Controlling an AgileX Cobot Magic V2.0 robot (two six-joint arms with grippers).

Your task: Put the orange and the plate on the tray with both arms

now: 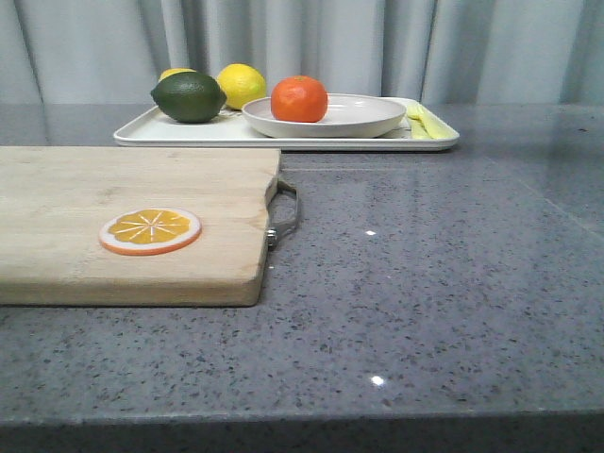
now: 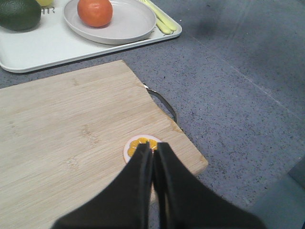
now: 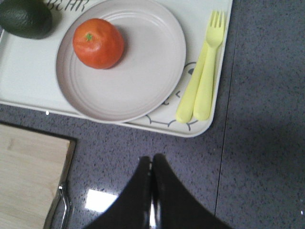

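The orange (image 1: 299, 99) (image 2: 95, 12) (image 3: 98, 43) rests inside the beige plate (image 1: 363, 118) (image 2: 133, 21) (image 3: 147, 71), and the plate sits on the white tray (image 1: 198, 132) (image 2: 43, 47) (image 3: 28, 86) at the back of the table. My left gripper (image 2: 153, 145) is shut with nothing in it, above the wooden cutting board near the orange slice. Shut and empty too, my right gripper (image 3: 152, 158) hangs over the grey table a little in front of the tray. Neither gripper shows in the front view.
A wooden cutting board (image 1: 123, 222) (image 2: 71, 138) with a metal handle (image 1: 286, 212) lies front left, an orange slice (image 1: 150, 231) (image 2: 138, 143) on it. The tray also bears a dark green avocado (image 1: 189, 96) (image 3: 26, 18), a lemon (image 1: 242, 85) and yellow cutlery (image 3: 202, 81).
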